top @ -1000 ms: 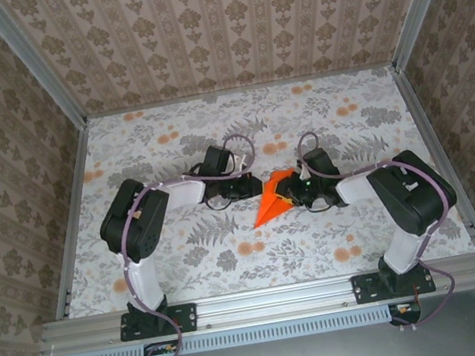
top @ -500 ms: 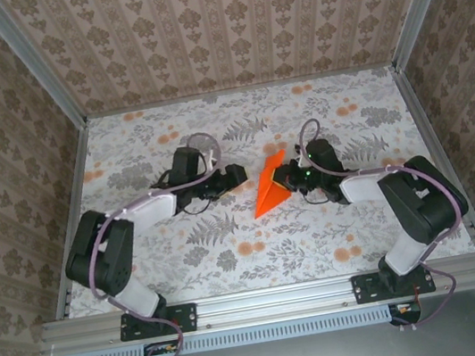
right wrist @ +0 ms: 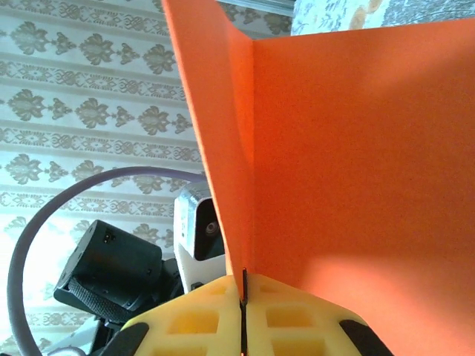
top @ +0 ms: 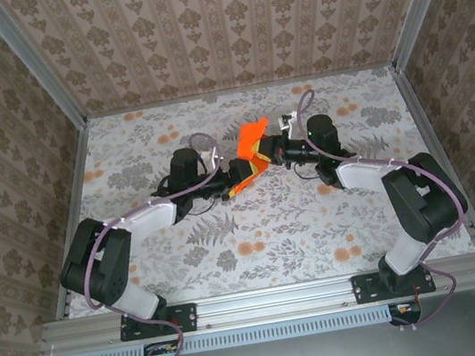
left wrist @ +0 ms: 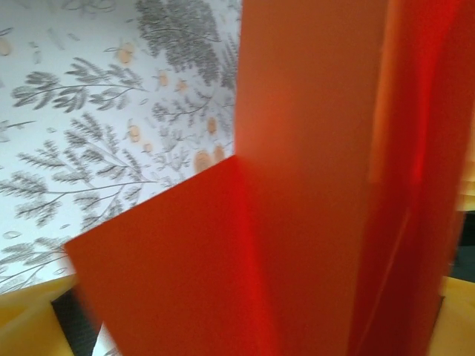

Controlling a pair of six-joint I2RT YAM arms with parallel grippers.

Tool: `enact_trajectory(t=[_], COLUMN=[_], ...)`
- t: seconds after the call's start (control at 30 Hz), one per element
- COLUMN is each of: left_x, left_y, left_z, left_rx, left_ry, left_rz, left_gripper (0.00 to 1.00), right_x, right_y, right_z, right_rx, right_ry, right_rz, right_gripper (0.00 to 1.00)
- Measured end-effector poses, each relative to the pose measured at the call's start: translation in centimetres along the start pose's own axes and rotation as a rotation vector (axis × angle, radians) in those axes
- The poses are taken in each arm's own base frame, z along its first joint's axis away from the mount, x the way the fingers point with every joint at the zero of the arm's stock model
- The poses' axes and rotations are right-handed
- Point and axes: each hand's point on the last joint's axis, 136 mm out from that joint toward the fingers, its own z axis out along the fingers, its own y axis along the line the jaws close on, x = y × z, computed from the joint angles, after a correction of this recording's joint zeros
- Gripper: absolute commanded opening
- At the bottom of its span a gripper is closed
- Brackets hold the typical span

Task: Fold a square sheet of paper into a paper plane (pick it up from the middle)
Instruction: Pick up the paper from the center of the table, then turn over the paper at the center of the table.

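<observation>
Over the floral bench (top: 299, 222) my right tool (top: 267, 150) clamps the folded orange paper (top: 253, 135), its length slanting down between the wide-spread fingers (left wrist: 26, 322) of my left tool (top: 241, 176).

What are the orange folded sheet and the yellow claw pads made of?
The bright orange folded sheet: thin matte paper, by its sharp creases. The yellow waffled pads of the right claw: probably moulded rubber or foam, matte, with square recesses.
</observation>
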Motion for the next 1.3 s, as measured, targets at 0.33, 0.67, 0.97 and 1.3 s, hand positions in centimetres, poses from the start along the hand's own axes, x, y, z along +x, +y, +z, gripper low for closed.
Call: enact_trajectory(t=[0.33, 0.67, 0.97, 1.3], left_x=[-1.7, -2.2, -2.0, -3.6], left_y=[-2.1, -1.4, -0.4, 4.0], left_z=[-0.4, -0.9, -2.3, -6.9], left_rx=[0.091, 0.077, -0.043, -0.699], left_ry=[-0.057, -0.091, -0.113, -0.099], left_rz=[0.024, 0.019, 0.084, 0.24], left_gripper=[0.65, 0.22, 0.13, 0.13], right_x=[0.3, 0.7, 0.2, -0.6], right_y=[-0.7, -1.1, -3.9, -4.6], right_z=[0.5, 0.2, -1.6, -7.2], right_rx=[-0.024, -0.026, 0.136, 0.489], right_ry=[0.031, 0.042, 0.012, -0.131], right_rz=[0.068, 0.07, 0.081, -0.114], right_gripper=[0.09, 0.18, 0.58, 0.77])
